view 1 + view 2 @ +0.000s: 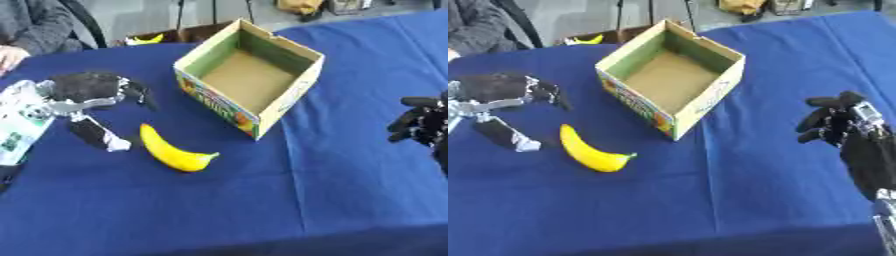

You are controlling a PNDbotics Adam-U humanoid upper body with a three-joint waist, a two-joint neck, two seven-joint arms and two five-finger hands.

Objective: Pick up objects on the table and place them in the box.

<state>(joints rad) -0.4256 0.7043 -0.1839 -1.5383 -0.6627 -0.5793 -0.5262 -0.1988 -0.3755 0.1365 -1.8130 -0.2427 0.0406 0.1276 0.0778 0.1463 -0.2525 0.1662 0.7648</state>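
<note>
Blue tablecloth (262,200) covers the table. We see an open cardboard box (251,75) standing upright at centre, printed on its outer side, nothing inside that we can make out. A yellow banana (175,151) lies on the cloth, near the box's near-left corner and apart from it.

Our left hand (87,95) hovers just left of the banana, fingers spread and relaxed, one fingertip (116,145) close beside the fruit; whether it touches, we cannot tell. It holds nothing.

Our right hand (837,122) sits well right of the box, fingers curled inward, nothing in them.
</note>
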